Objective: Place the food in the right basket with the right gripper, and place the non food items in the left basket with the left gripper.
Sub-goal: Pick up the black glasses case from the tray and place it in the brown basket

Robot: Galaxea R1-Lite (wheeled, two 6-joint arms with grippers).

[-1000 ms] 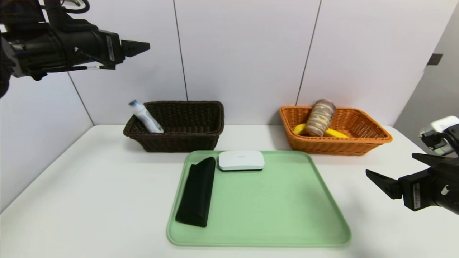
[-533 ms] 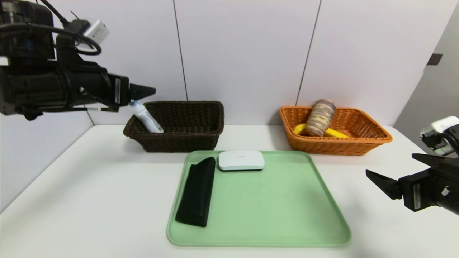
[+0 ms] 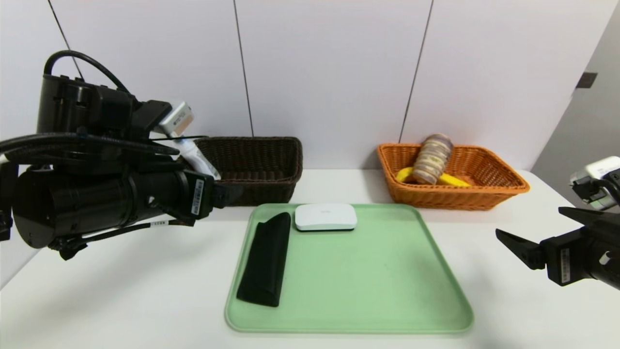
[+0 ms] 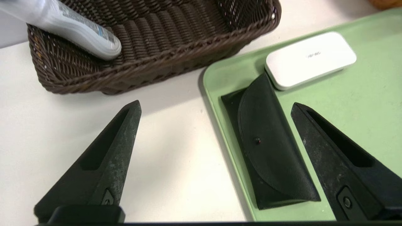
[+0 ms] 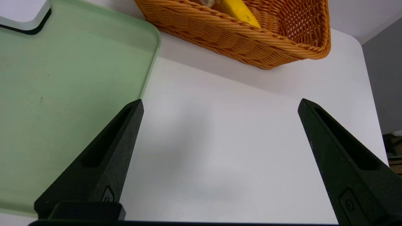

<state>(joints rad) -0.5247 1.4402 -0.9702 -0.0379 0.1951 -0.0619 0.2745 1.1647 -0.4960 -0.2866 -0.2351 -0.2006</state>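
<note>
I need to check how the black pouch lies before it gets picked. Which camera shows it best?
The left wrist view: the black pouch is seen close up, flap and snap visible, lying on the green tray. The head view shows it whole but farther off. The right wrist view misses it.
</note>
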